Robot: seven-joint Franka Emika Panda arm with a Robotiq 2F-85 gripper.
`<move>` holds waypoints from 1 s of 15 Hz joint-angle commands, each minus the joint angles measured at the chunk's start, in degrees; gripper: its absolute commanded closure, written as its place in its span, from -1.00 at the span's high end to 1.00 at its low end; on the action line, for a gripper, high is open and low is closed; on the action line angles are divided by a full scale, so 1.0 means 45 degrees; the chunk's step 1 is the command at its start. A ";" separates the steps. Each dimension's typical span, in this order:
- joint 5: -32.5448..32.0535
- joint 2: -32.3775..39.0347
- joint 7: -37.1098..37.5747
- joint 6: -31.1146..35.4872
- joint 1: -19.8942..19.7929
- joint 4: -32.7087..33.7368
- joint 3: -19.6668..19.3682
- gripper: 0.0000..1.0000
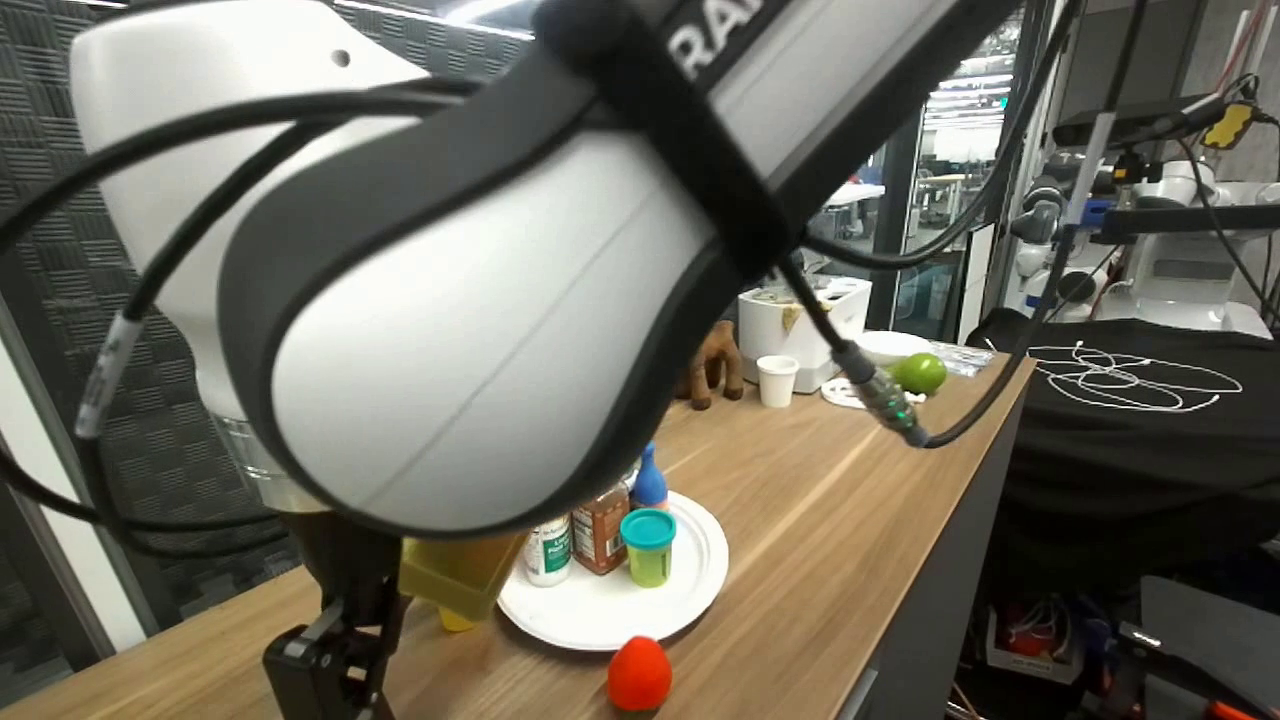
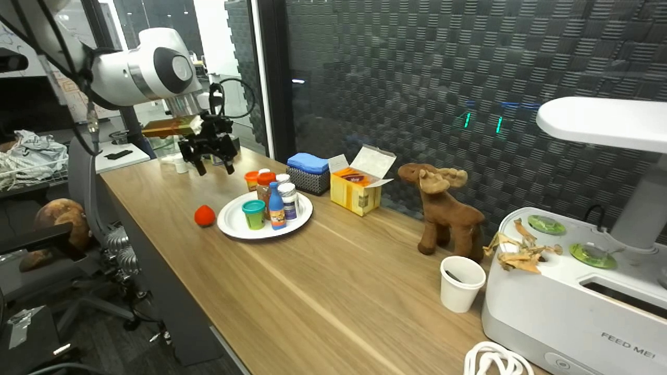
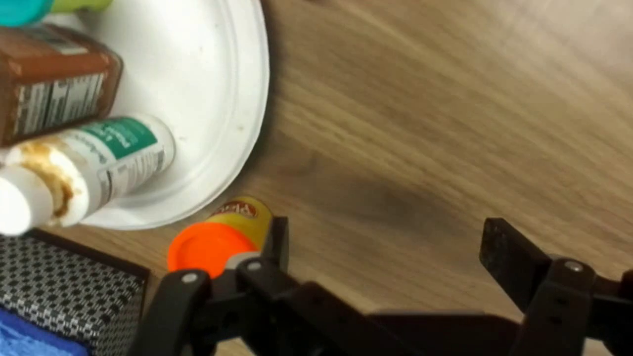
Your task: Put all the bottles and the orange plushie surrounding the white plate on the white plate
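We've got the gripper [image 3: 386, 238] w/ its jaws spread wide above the table [image 2: 323, 312], wood showing b/w them. On the white plate [image 2: 232, 221], all upright: a brown bottle [image 1: 598, 535], a blue bottle [image 2: 276, 205], white bottles [image 2: 291, 200], plus a teal-lidded green tub [image 1: 650, 567]. The brown bottle's walls look clear w/ brown contents; we can't tell what. Orange plushie [image 2: 205, 215] is on the table, just L of the plate in an exterior view. An orange-lidded yellow tub [image 2: 251, 182] stands by the plate's far side; touching or not, can't tell.

In an exterior view, R of & beyond the plate: a mesh basket [image 2: 312, 183] w/ blue cloth [image 2: 308, 163] at its top, then a yellow box [image 2: 348, 197], flaps up, orange packaging [image 2: 356, 178] in it. Nearer & farther R, we see a paper cup [image 2: 458, 294] w/ smth dark [image 2: 452, 276] inside, too hidden to name, just beside a white planter [image 2: 542, 307] topped w/ dried leaves [image 2: 525, 263]. In an exterior view, a white bowl [image 1: 893, 345] at the table's far end, w/ green fruit [image 1: 922, 373] in or before it, can't tell which.
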 commanded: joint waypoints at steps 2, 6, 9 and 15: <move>-0.0909 0.1492 -0.0537 -0.0036 0.0746 0.2863 -0.0968 1.00; -0.0780 0.2053 -0.1223 -0.0337 0.0791 0.4197 -0.1219 1.00; -0.0374 0.2416 -0.2337 -0.1312 0.0545 0.4748 -0.1024 1.00; -0.0203 0.3495 -0.2569 -0.3141 0.0412 0.6205 -0.1198 1.00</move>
